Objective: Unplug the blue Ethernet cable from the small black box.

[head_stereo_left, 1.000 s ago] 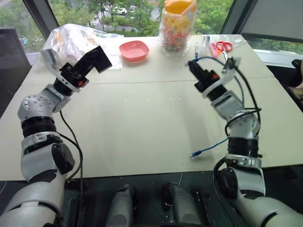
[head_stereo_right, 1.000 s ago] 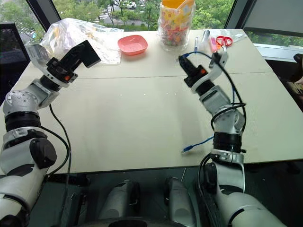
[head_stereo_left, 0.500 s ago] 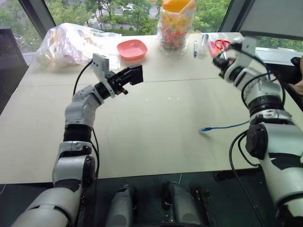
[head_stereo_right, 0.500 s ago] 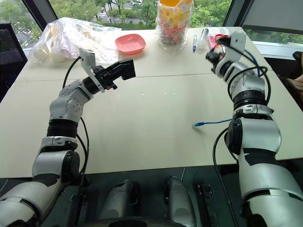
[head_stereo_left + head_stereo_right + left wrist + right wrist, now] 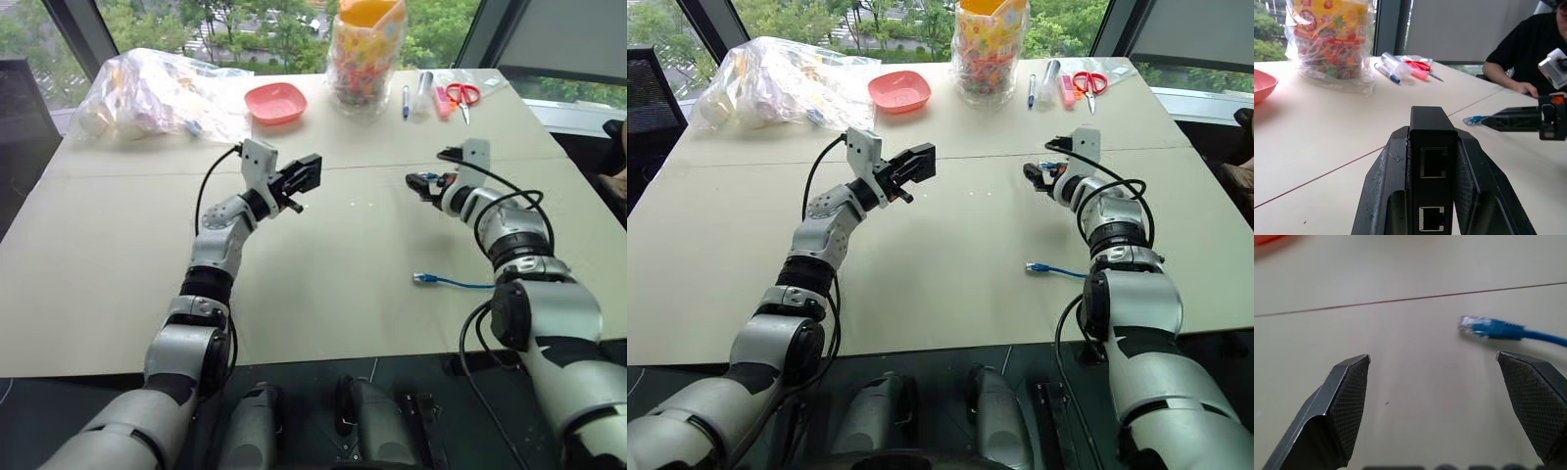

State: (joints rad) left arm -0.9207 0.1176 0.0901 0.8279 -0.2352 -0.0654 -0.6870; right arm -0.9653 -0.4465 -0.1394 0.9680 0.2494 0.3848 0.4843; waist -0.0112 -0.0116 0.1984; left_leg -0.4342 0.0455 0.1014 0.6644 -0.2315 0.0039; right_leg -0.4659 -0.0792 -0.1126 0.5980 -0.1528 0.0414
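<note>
No legible brand, label or writing on any item; the print on the snack bag (image 5: 367,54) is coloured pattern only, not readable.

Left gripper (image 5: 918,162): jaws pinching the small black box (image 5: 1432,161), held above the counter (image 5: 323,264) near its middle seam. In the left wrist view the box sits clamped between the two black fingers (image 5: 1383,196), narrow face toward the camera, with two empty ports on that face, one above the other. No cable in either port.

Right gripper (image 5: 419,182): jaws spread wide with nothing between them, low over the counter on the right half. In the right wrist view the two fingertips (image 5: 1349,382) stand far apart, bare counter between.

Blue Ethernet cable (image 5: 446,283): one, lying on the counter, apart from the box. One clear plug end (image 5: 422,279) rests free on the surface, nearer the counter's front edge than the right gripper; the cord runs off toward the right arm. Its other end I cannot trace.

Far edge of counter, counted:
- one pink dish (image 5: 276,102)
- one snack bag with orange top
- one crumpled clear plastic bag (image 5: 157,93)
- one pair of red-handled scissors (image 5: 461,96)
- one blue-capped pen (image 5: 406,101)
- one clear tube (image 5: 424,93) beside it

A person in a black top (image 5: 1528,54) sits at the counter's far right side, forearm resting on it.
</note>
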